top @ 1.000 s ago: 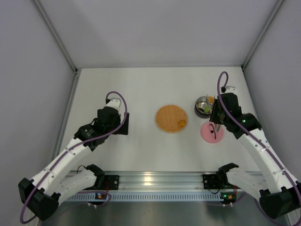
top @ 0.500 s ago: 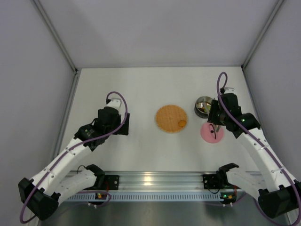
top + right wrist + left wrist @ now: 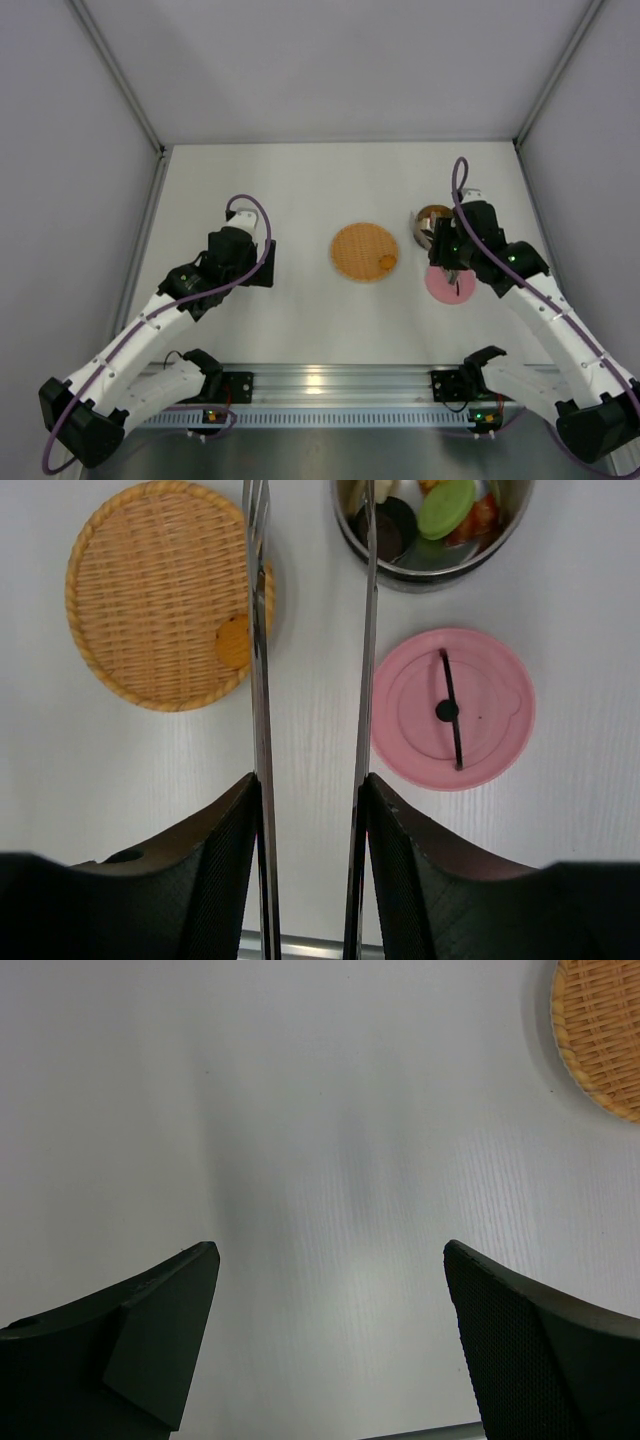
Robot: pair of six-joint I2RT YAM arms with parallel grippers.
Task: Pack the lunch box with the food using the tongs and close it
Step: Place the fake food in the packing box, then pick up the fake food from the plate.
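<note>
Right end effector (image 3: 310,800) grips the tongs (image 3: 260,680), arms squeezed near parallel, ready to pinch. One orange piece (image 3: 234,642) waits on the plate (image 3: 130,600); about four sit in the lunch box (image 3: 430,572). One lid (image 3: 480,740) lies just beside it, off for loading. Left end effector (image 3: 330,1340) hangs wide, empty.

Two white robot arms seen from above, bases side by side at the near edge. The left arm (image 3: 150,322) reaches forward with a bent elbow, wrist angled inward. The left gripper (image 3: 328,1252) faces downward, its dark fingers (image 3: 160,1330) spread wide apart. The right arm (image 3: 548,322) stretches forward, wrist turned inward. The right gripper (image 3: 310,785) clasps the tongs (image 3: 261,680), one finger pressing each slim arm from outside.
</note>
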